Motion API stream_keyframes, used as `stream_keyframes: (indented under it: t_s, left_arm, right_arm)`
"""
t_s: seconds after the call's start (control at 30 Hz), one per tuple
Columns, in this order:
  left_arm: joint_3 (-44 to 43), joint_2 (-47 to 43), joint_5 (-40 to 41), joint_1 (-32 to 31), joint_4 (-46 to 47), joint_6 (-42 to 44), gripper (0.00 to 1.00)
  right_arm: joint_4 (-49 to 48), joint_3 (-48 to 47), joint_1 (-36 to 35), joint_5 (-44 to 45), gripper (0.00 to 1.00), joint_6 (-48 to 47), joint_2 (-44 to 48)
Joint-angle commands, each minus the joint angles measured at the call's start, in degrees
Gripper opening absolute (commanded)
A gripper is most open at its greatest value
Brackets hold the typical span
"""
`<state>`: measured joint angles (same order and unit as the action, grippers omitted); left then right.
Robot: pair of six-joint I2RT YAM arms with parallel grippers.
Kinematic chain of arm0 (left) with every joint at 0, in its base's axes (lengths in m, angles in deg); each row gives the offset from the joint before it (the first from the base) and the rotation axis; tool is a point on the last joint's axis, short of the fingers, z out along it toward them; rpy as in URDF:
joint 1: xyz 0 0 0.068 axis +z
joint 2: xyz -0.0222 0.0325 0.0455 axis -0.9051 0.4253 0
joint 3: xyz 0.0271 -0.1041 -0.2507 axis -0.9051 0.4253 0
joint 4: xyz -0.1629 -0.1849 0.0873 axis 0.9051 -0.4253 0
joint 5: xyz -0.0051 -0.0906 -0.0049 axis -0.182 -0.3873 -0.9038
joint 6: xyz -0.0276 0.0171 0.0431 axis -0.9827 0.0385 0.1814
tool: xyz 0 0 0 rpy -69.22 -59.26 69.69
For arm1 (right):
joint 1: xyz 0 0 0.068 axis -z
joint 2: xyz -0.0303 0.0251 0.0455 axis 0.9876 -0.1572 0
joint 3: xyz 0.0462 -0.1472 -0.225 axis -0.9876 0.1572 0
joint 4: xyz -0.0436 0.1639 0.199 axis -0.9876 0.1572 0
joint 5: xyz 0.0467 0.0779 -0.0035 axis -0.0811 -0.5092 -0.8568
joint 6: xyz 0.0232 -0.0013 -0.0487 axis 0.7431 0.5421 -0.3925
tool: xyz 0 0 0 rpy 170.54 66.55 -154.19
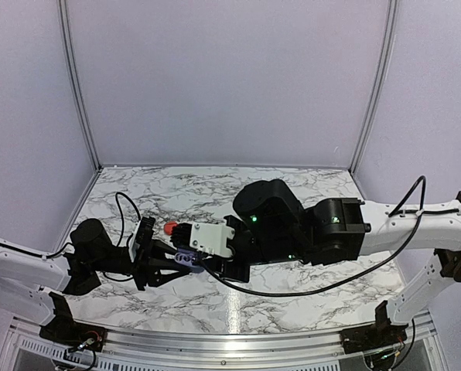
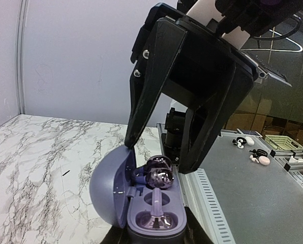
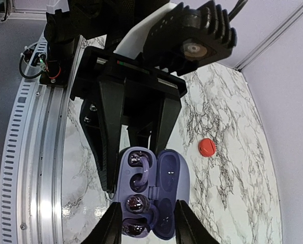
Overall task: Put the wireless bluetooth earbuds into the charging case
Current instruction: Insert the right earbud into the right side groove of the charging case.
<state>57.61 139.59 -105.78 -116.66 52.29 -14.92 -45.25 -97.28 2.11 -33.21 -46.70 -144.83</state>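
The purple charging case [image 1: 186,259] is open, its lid [image 2: 108,188] swung aside, and my left gripper [image 2: 154,239] is shut on its base. Two glossy purple earbuds lie in the tray: one [image 3: 139,170] in the slot nearer the left arm, the other [image 3: 136,203] in the slot under my right gripper [image 3: 146,229]. The right gripper's fingers [image 2: 189,168] stand apart on either side of the case, just above it, holding nothing. In the left wrist view the earbud under those fingers [image 2: 160,175] looks slightly raised.
A small red bud [image 3: 207,147] lies on the marble table [image 1: 292,193] beyond the case. A ribbed metal rail [image 3: 27,152] runs along the table's near edge. A black cable [image 1: 292,290] loops under the right arm. Off the table stand a green basket [image 2: 283,142] and small white parts [image 2: 261,160].
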Motion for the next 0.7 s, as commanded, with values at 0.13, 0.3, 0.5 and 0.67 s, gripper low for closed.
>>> stream_keyframes:
  t_s: [0.13,0.3,0.5,0.67]
  left_arm:
    - [-0.36,0.24,-0.19,0.07,5.19,-0.08,0.0]
    - [-0.15,-0.37,0.28,0.1,5.2,-0.01,0.0]
    - [0.13,-1.16,1.31,0.13,5.21,0.29,0.0]
    - [-0.1,-1.92,1.43,0.13,5.15,0.47,0.0]
  right_arm:
    - [0.14,-3.42,-0.76,-0.85,0.45,0.55,0.66]
    - [-3.07,-2.28,-0.78,-1.14,0.56,3.29,3.36]
    - [-7.74,2.13,1.98,-0.04,0.8,11.28,9.79]
    - [-10.87,7.95,8.96,-9.96,0.98,20.43,13.6]
